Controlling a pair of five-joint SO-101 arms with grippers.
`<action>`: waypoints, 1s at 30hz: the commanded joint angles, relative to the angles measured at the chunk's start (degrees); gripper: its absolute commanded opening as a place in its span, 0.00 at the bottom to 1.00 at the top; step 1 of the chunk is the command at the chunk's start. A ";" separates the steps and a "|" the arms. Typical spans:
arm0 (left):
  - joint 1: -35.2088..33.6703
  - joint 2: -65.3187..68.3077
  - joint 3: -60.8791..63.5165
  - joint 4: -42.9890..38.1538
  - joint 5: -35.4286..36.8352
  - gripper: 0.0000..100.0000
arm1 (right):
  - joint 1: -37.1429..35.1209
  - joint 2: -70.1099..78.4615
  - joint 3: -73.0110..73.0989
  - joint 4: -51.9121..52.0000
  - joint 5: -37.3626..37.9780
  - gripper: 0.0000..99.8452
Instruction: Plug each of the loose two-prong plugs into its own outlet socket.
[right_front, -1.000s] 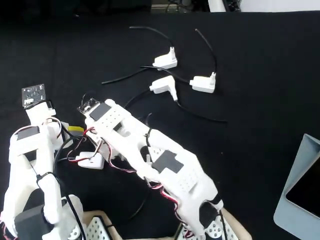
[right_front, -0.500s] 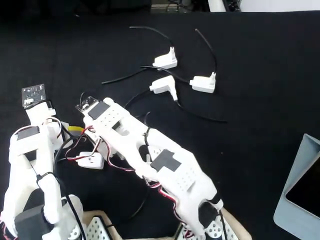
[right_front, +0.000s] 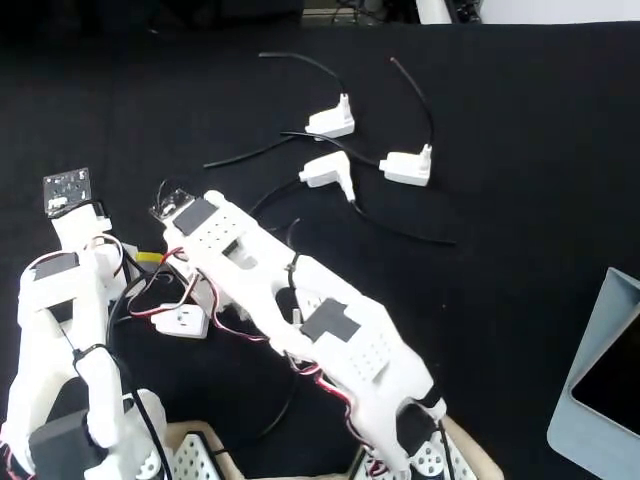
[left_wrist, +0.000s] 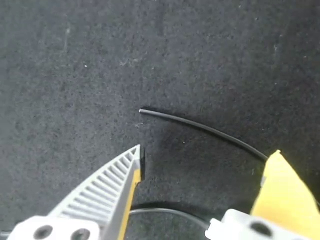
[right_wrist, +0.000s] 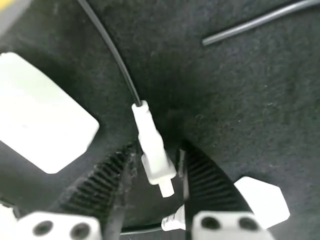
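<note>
black cloth table (right_front: 540, 130), three plugs (right_front: 328, 168) already joined to sockets lying together at its far side. my right gripper (right_wrist: 157, 147) is closing on a white plug (right_wrist: 154, 160) low beside an outlet socket (right_front: 180, 320). my left gripper (left_wrist: 207, 152) hangs just over the cloth, jaws spread.

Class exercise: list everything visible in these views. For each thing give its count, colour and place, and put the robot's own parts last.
cloth: one, black, covering the table.
corded pieces: three, white with black cords, grouped at the far middle.
socket blocks: two, white, near side, one between the arms, one by the right hand.
plug: one, white on a black cord, at the right hand, beside the socket blocks.
grey object: one, at the right edge, cut off.
left arm: one, white, near left.
right arm: one, white, slanting toward the left arm.
left hand: one, open, grey and yellow fingers, over cloth near a cord end.
right hand: one, at the plug.
</note>
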 joint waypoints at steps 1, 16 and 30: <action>-0.22 -1.67 -0.48 -0.88 0.18 0.37 | 0.79 -0.31 -2.68 0.26 -0.53 0.02; -0.13 -1.85 -0.75 -0.88 0.44 0.37 | 7.30 -14.55 -0.75 3.96 -1.93 0.01; 1.54 -1.93 -10.51 -0.44 5.89 0.37 | 8.26 -46.37 34.95 -26.29 -4.13 0.01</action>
